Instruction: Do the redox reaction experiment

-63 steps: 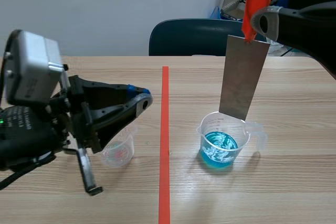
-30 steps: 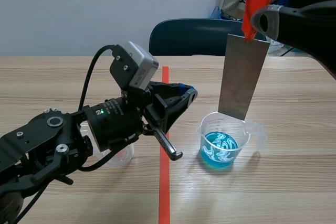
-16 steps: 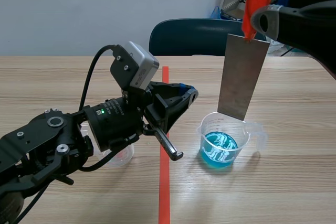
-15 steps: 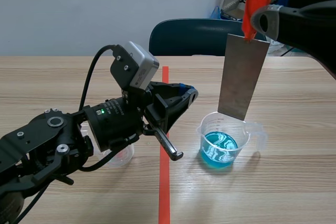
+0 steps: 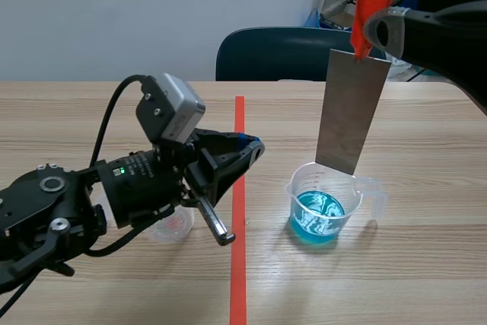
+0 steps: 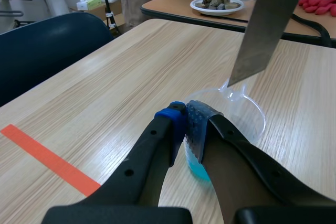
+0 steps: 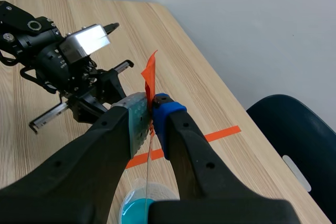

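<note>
Our right gripper (image 7: 152, 103) is clamped on the orange-red tab (image 5: 370, 1) of a grey metal plate (image 5: 351, 112) hanging over the mouth of the beaker (image 5: 323, 207) of blue liquid. Our left gripper (image 6: 185, 124), fingers together and empty, sits beside that beaker. Only the scene view shows the small clear cup (image 5: 173, 226) under the left arm (image 5: 68, 203).

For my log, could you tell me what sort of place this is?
Likely a lab or workshop: a wooden table with a beaker of blue liquid, a metal sheet held over it, and a dish of stones on another table.
</note>
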You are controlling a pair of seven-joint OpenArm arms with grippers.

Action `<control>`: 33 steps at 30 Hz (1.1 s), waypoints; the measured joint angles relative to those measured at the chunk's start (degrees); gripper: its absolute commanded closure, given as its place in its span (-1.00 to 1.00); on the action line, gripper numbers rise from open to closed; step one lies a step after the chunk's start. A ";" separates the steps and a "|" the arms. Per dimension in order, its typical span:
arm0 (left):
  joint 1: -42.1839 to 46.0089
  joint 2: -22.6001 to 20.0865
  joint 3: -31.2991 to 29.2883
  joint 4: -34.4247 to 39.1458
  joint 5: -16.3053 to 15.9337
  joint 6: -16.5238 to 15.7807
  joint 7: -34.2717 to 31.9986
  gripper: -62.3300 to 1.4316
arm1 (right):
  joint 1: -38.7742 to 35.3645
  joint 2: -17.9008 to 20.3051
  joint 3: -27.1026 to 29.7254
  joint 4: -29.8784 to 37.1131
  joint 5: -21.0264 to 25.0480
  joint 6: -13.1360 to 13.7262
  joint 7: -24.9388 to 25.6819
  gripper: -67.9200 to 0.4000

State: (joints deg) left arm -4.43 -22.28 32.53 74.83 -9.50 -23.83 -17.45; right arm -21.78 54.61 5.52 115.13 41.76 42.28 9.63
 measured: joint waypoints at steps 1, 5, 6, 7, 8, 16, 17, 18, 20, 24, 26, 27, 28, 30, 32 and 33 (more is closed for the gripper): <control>0.85 -0.76 -0.37 0.87 0.02 -0.04 -0.76 0.90 | 0.00 0.00 0.00 0.00 0.02 0.00 0.00 0.97; 4.20 -3.13 -2.16 5.11 0.00 0.00 -2.36 0.90 | 0.00 0.00 0.00 0.00 0.02 0.00 0.00 0.97; 5.01 -3.72 -2.71 6.19 0.00 0.02 -2.43 0.90 | 0.00 0.00 0.00 0.00 0.02 0.00 0.00 0.97; 5.81 -4.37 -3.23 7.19 0.00 0.02 -2.58 0.90 | 0.00 0.00 0.00 0.00 0.02 0.00 0.00 0.97; 6.62 -5.03 -3.72 8.11 0.00 0.00 -2.60 0.90 | 0.00 0.00 0.00 0.00 0.02 0.00 0.00 0.97; 13.68 -9.35 -7.08 13.03 0.20 0.00 -3.69 0.90 | 0.00 0.00 0.00 0.00 0.02 0.00 0.00 0.97; 14.49 -9.68 -7.43 13.38 0.59 0.02 -4.50 0.90 | 0.00 0.00 0.00 0.00 0.00 0.00 0.00 0.97; 15.30 -10.01 -7.74 13.70 0.92 0.02 -5.42 0.90 | 0.00 0.00 0.00 0.00 0.00 0.00 0.00 0.97; 16.79 -10.58 -8.33 14.23 1.79 0.02 -6.40 0.90 | 0.00 0.00 0.00 0.00 0.02 0.00 0.00 0.97; 19.17 -11.61 -8.74 14.38 1.92 0.02 -8.22 0.90 | 0.00 0.00 0.00 0.00 0.02 0.00 0.00 0.97; 19.69 -12.02 -8.72 14.38 1.95 0.02 -8.11 0.90 | 0.00 0.00 0.00 0.00 0.02 0.00 0.02 0.97; 19.78 -12.15 -8.72 14.38 1.95 0.04 -8.11 0.90 | 0.00 0.00 0.00 0.00 0.00 0.00 0.00 0.97; 19.78 -12.17 -8.74 14.38 1.95 0.04 -8.11 0.90 | 0.00 0.00 0.00 0.00 0.00 0.00 0.00 0.97; 19.67 -12.17 -8.74 14.38 1.95 0.04 -8.11 0.88 | 0.00 0.00 0.00 0.00 0.00 0.00 0.00 0.97; 19.65 -12.17 -8.74 14.38 1.95 0.04 -8.11 0.63 | 0.00 0.00 0.00 0.00 0.02 0.00 0.00 0.97; 19.65 -12.17 -8.74 14.38 1.95 0.04 -8.11 0.43 | 0.00 0.00 0.00 0.00 0.02 0.00 0.00 0.97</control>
State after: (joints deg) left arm 15.22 -34.46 23.79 89.21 -7.55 -23.79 -25.56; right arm -21.78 54.61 5.52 115.13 41.78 42.28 9.63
